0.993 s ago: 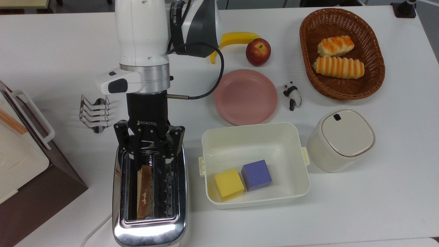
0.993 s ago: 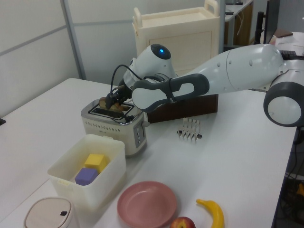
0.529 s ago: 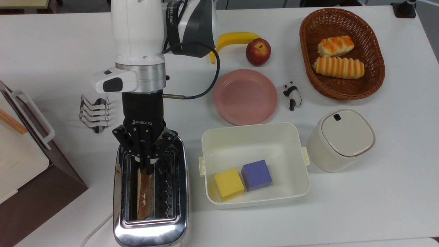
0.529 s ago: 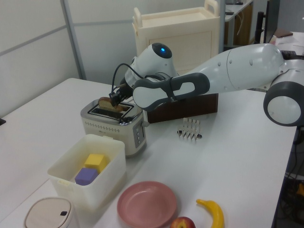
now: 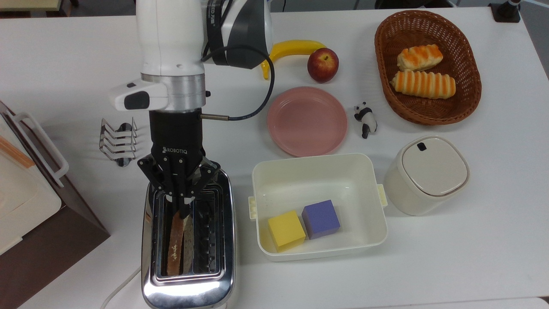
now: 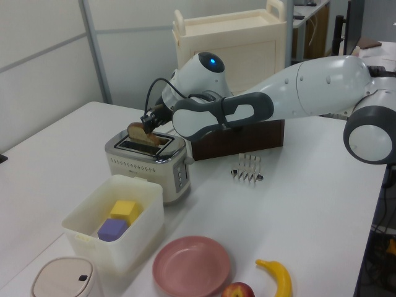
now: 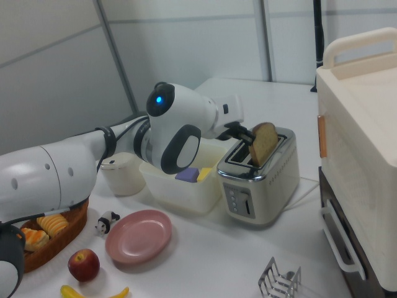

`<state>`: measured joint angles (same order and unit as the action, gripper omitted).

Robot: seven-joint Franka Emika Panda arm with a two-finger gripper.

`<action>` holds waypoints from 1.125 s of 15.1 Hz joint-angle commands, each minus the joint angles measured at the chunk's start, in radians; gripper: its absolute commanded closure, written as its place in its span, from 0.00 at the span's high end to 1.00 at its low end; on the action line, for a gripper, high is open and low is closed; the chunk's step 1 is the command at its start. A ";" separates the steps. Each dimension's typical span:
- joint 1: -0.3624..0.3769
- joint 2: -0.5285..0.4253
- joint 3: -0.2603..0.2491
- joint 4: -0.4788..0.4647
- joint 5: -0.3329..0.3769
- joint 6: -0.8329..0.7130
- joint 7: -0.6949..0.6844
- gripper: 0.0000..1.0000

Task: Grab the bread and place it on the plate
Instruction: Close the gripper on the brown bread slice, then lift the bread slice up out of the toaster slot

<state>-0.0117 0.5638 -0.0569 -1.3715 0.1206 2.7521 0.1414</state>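
Hand pinched tight on the bread (upright, half out of the toaster slot)

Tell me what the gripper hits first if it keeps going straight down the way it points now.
Likely the toaster: the gripper, shut on the bread, points down into its slot, so the fingers would probably meet the slot rim.

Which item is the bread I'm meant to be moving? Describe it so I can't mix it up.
Find the chrome toaster at the table's near edge in the top view, beside the white tub. The bread stands half out of one slot, pinched by the gripper. It is a flat tan slice with a brown crust, unlike the orange-striped rolls in the wicker basket.
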 commanded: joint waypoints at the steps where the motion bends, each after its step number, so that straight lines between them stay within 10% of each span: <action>1: 0.010 -0.048 -0.004 -0.009 0.017 0.023 0.052 0.00; 13: -0.014 -0.217 -0.007 -0.017 0.044 -0.006 0.103 0.00; 17: -0.016 -0.277 -0.011 -0.014 0.042 -0.263 0.080 0.00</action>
<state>-0.0348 0.3606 -0.0595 -1.3455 0.1459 2.6583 0.2402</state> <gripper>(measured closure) 0.930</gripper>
